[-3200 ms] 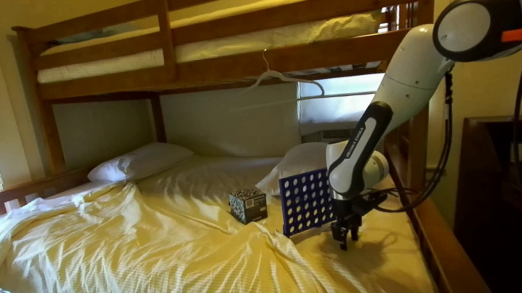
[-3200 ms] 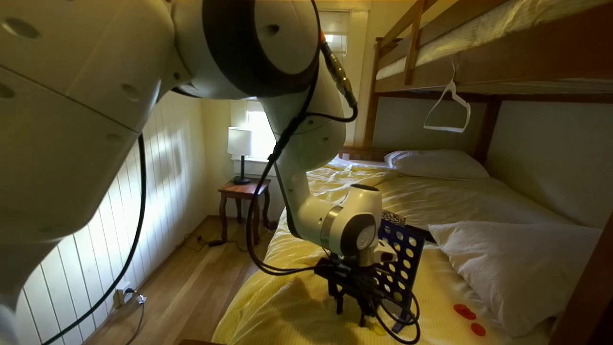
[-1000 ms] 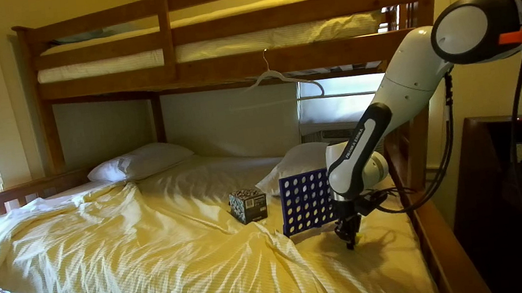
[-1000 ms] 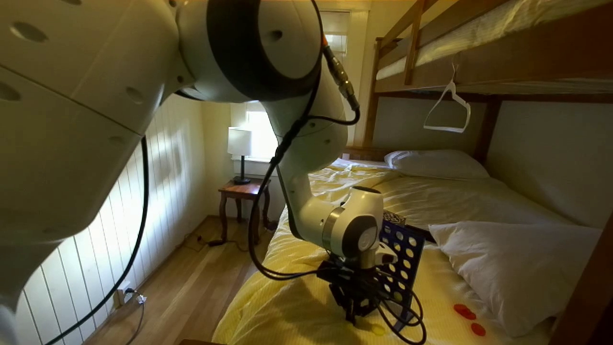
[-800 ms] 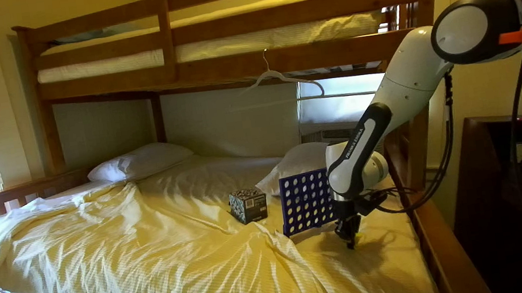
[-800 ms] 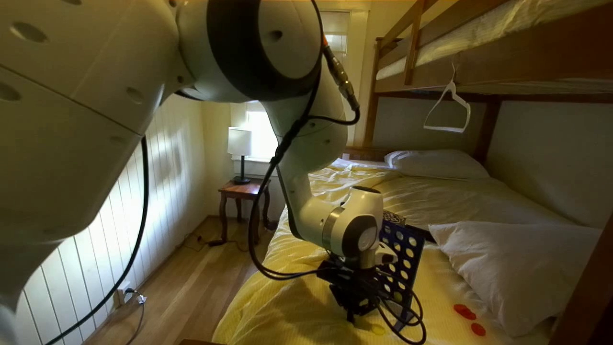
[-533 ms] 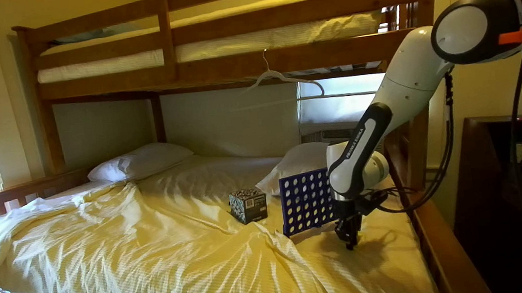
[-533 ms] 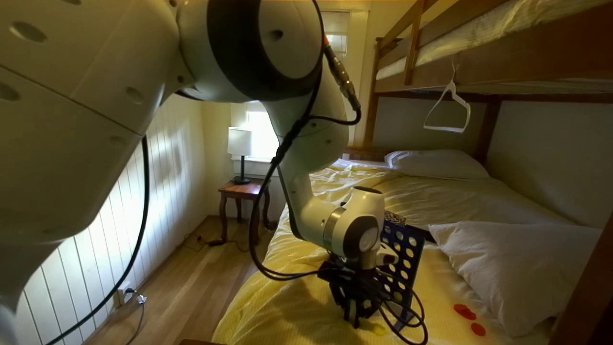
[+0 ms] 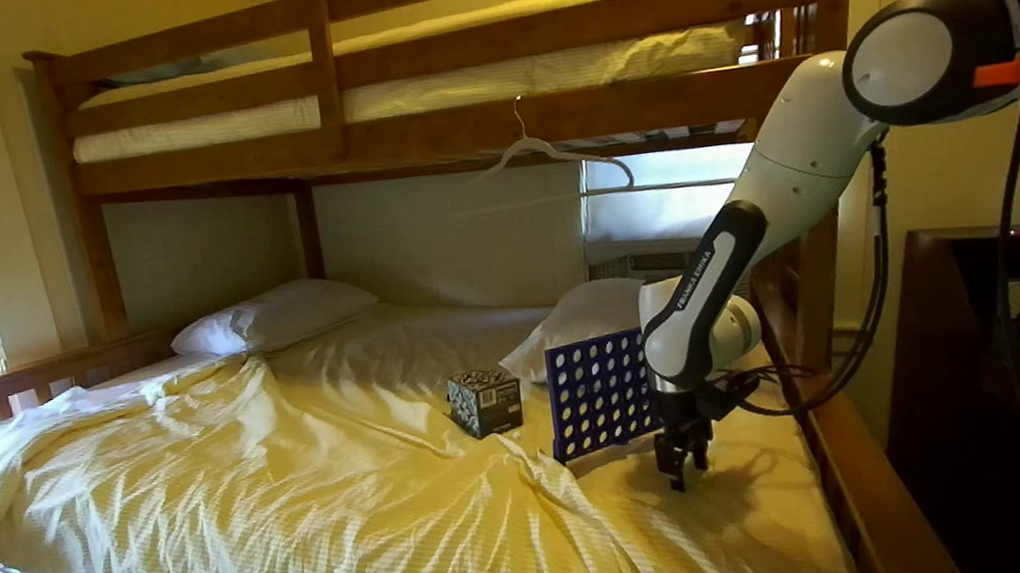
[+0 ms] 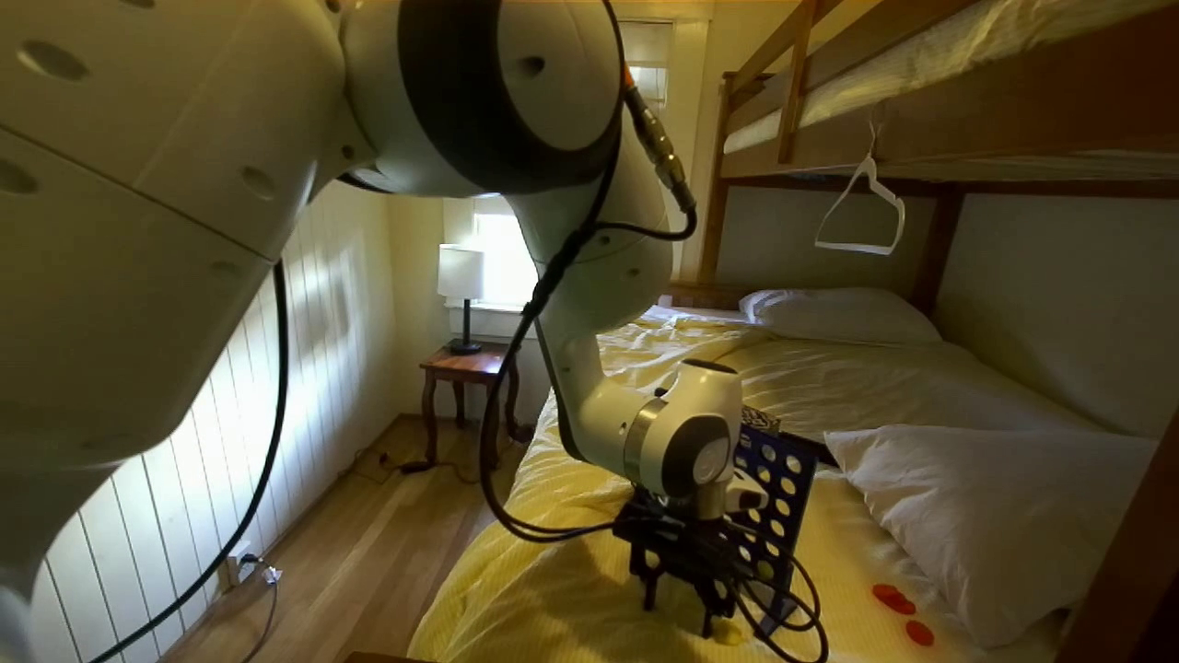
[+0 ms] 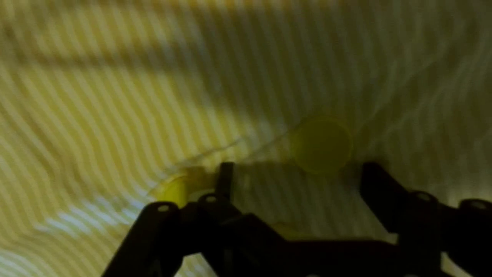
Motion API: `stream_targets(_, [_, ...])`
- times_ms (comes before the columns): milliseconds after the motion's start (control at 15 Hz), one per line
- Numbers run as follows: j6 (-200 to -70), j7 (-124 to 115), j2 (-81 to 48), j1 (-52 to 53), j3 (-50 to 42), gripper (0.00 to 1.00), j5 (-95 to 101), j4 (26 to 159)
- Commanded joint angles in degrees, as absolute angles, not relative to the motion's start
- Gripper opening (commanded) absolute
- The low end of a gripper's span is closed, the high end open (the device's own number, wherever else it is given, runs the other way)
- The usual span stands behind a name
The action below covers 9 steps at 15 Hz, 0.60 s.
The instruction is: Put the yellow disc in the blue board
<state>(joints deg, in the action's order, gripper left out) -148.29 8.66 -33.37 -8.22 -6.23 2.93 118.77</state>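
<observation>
The blue board (image 9: 588,383) stands upright on the yellow bed, right beside my gripper in both exterior views (image 10: 807,477). My gripper (image 9: 689,473) points down, low over the sheet. It is open and empty, with its fingers spread wide in the wrist view (image 11: 298,169). A yellow disc (image 11: 322,145) lies flat on the sheet in shadow, just beyond the gap between the fingertips, nearer the right one. A second, brighter yellow disc (image 11: 173,192) lies left of the left finger, partly hidden by it. In an exterior view a yellow disc (image 10: 729,633) shows beside a fingertip.
A small patterned box (image 9: 485,402) sits on the bed beyond the board. Red discs (image 10: 919,633) lie near a white pillow (image 10: 995,525). Loose black cables (image 10: 811,608) hang beside the gripper. A wooden bed rail (image 9: 870,486) runs along the edge.
The fingers were apart 3.2 s ago and close together from about 1.0 to 0.5 s ago. Now they are spread open again. The arm has barely moved.
</observation>
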Motion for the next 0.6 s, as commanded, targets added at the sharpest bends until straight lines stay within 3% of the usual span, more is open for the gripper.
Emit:
stream_targets(0, [-145.27,9.81,-32.80,-8.33,-6.08,1.00,4.58,118.36])
stream_targets(133, [-144.49,10.12,-32.84,-8.24,-6.10,0.96,4.78,118.20])
stream_targets(267, [-143.78,10.36,-32.87,-8.27,-6.07,0.71,4.86,118.02])
stream_targets(533, [-142.92,10.60,-32.89,-8.41,-5.98,0.42,4.80,117.41])
